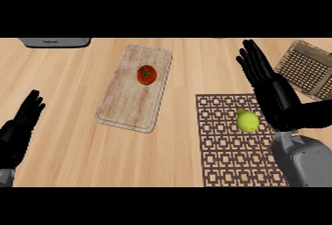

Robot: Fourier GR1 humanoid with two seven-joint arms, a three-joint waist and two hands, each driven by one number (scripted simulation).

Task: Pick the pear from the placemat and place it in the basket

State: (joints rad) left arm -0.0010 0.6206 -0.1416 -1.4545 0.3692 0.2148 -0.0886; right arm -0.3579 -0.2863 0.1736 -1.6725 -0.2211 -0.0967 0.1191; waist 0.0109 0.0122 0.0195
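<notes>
My right hand [269, 81] is stretched flat, fingers straight and pointing up the counter, thumb stretched out to the right, and it holds nothing. It hangs over the far right corner of the dark brown lattice-patterned placemat [224, 149], with my grey forearm running down to the lower right edge of the view.

The small yellow-green pear [247, 121] lies on the placemat just to the left of my palm and a little nearer to me, close beside the heel of the hand but apart from it. Its long axis runs roughly up and down the view, narrow end pointing away from me, much as my fingers do. So I judge the next move calls for me to draw the hand back and leftward, then curl round the pear from its right side.

The woven tan wicker basket [310, 66] sits beyond and to the right of my fingertips, near the counter's right edge, a short carry from the pear.

My left hand [23, 121] rests open at the view's left edge, fingers up, well apart from the pear; the right is plainly nearer.
</notes>
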